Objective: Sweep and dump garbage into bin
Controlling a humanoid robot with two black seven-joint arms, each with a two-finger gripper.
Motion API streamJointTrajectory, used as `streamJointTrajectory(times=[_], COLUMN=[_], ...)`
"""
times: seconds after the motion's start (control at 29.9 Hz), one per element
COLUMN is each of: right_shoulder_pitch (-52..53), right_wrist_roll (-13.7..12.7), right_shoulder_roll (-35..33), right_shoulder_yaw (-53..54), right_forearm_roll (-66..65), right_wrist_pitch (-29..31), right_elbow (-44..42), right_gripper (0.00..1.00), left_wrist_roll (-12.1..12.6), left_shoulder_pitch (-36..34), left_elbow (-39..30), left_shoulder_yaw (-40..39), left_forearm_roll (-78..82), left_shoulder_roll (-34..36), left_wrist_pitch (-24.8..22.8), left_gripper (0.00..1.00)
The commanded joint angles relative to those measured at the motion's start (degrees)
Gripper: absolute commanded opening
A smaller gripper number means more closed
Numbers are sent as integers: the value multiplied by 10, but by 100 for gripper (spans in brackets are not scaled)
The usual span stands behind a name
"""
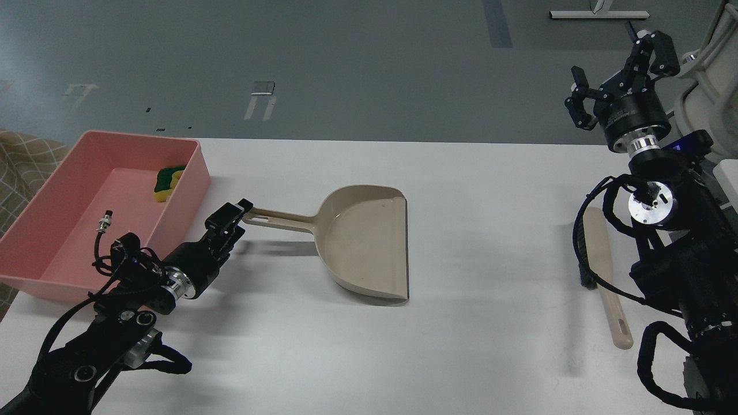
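Observation:
The pink bin (69, 230) stands at the table's left edge. The yellow sponge with a green scrub layer (164, 183) lies in its far right corner. The white bread slice is out of view. The beige dustpan (363, 242) lies empty at mid-table, its handle (277, 219) pointing left. My left gripper (232, 218) is open and empty, just left of the handle's end and apart from it. My right gripper (614, 74) is open and empty, raised at the far right above the table's back edge.
The beige brush with black bristles (605, 276) lies on the table at the right, next to my right arm. A patterned cloth (17, 167) shows beyond the table's left edge.

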Motion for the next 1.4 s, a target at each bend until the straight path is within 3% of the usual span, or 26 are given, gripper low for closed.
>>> streamJointTrajectory(times=[0.0, 0.63, 0.84, 1.17, 1.37], right_shoulder_pitch=[-2, -2, -2, 28, 106], right_wrist_roll=[3, 3, 3, 2, -1], right_shoulder_roll=[0, 0, -1, -7, -2], right_shoulder_yaw=[0, 0, -2, -9, -24], right_forearm_roll=[0, 0, 0, 0, -1], right_wrist_pitch=[1, 2, 4, 4, 4], right_elbow=[0, 0, 2, 11, -5], right_gripper=[100, 100, 100, 100, 100], left_wrist_roll=[0, 11, 12, 14, 14], left_shoulder_pitch=[0, -2, -45, -194, -255], left_elbow=[-15, -123, -125, -57, 23], left_shoulder_yaw=[-2, -34, -78, -86, -82], left_forearm_roll=[-27, -32, -46, -154, -163], left_shoulder_roll=[18, 56, 80, 88, 13], left_wrist_pitch=[-1, -1, -9, -13, -16], left_gripper=[79, 81, 83, 83, 83])
